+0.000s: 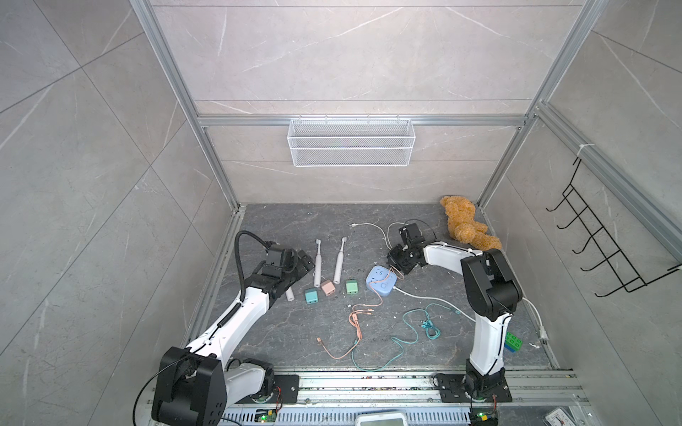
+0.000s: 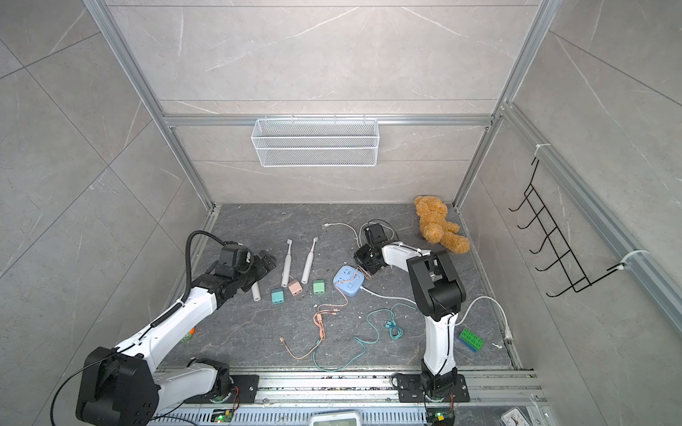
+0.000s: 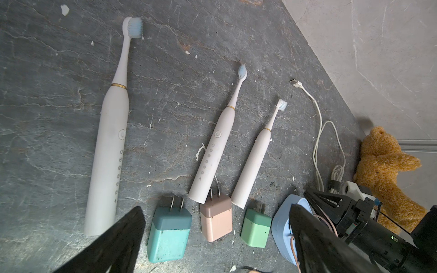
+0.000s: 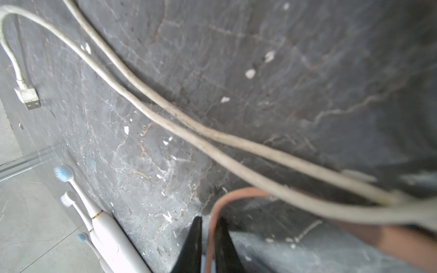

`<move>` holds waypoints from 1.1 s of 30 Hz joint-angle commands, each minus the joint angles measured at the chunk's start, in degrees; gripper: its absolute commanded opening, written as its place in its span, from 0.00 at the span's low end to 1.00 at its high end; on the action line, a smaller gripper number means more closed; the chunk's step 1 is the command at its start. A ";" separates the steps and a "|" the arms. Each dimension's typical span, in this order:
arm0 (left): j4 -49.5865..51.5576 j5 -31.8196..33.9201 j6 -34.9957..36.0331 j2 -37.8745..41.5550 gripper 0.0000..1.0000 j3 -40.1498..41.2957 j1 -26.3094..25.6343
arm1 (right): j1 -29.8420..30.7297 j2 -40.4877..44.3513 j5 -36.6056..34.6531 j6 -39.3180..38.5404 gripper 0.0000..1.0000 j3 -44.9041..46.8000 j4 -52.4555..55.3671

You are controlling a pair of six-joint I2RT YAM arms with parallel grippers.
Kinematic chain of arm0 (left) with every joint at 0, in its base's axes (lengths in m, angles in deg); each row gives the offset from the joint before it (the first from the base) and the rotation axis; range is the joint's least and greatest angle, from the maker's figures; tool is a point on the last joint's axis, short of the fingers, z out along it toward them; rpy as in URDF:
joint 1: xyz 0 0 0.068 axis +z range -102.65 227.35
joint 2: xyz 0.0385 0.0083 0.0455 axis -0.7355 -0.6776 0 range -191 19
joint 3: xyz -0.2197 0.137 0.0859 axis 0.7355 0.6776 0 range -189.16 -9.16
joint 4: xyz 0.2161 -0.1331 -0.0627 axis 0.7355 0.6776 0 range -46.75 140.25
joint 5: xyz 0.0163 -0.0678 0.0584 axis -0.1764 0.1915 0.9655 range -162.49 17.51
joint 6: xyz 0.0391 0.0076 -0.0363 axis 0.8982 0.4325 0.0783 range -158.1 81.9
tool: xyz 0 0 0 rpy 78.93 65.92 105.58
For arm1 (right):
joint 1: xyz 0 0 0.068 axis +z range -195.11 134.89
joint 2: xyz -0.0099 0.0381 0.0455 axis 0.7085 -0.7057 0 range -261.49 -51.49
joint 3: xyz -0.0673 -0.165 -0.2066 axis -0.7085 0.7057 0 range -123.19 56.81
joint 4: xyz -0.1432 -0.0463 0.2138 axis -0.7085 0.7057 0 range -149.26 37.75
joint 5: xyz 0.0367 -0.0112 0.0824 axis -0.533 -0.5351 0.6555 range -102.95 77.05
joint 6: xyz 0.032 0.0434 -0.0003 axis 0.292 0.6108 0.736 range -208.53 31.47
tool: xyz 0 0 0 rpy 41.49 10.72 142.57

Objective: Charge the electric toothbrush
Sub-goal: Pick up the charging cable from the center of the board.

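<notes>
Right end effector (image 4: 210,219) pinches pink cable (image 4: 236,192) just beside power strip (image 1: 382,282). Left end effector (image 3: 216,208) gapes open. Toothbrushes (image 1: 317,267) lie near strip. Grip firm, lift slowly, and don't snag white cable (image 4: 236,165).

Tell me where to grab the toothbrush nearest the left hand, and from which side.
Grip the toothbrush across its thick handle, below the gold ring, from above: it lies flat with bare floor along both sides; the neck is thin. The left hand stands open.
</notes>
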 commanded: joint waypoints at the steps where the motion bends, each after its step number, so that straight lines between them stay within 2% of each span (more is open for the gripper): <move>1: -1.28 -1.18 -0.07 0.33 0.97 0.26 -0.10 | 0.07 0.13 -0.38 -0.24 0.07 1.23 0.97; 3: -1.28 -1.22 -0.17 0.63 0.97 0.14 -0.11 | 0.05 2.32 -0.90 -1.81 0.00 0.76 1.30; 5: -1.18 -1.75 -0.73 1.22 0.97 -0.16 -0.16 | 0.14 4.52 -0.84 -4.28 0.00 -0.21 1.84; 11: 0.74 -2.10 -4.19 4.25 0.98 -1.38 -0.14 | 2.99 10.18 4.28 -18.14 0.00 -5.01 4.69; 14: 1.92 -1.81 -6.44 5.57 0.97 -1.93 -0.02 | 5.30 13.23 8.13 -23.43 0.00 -4.30 3.76; 19: 2.14 -3.83 -9.80 5.86 0.97 -2.87 -0.01 | 10.26 16.93 18.55 -30.47 0.00 -0.62 -0.27; 23: 2.70 -5.88 -10.67 5.08 0.96 -3.82 -0.02 | 16.29 20.44 19.72 -39.59 0.00 2.70 0.17; 28: -1.16 -11.40 -14.59 4.34 0.96 -1.56 0.08 | 21.32 23.02 21.34 -46.84 0.00 7.92 -1.05; 33: -6.68 -21.12 -19.67 0.62 0.94 1.61 0.08 | 23.37 25.80 23.93 -51.09 0.00 13.45 -5.07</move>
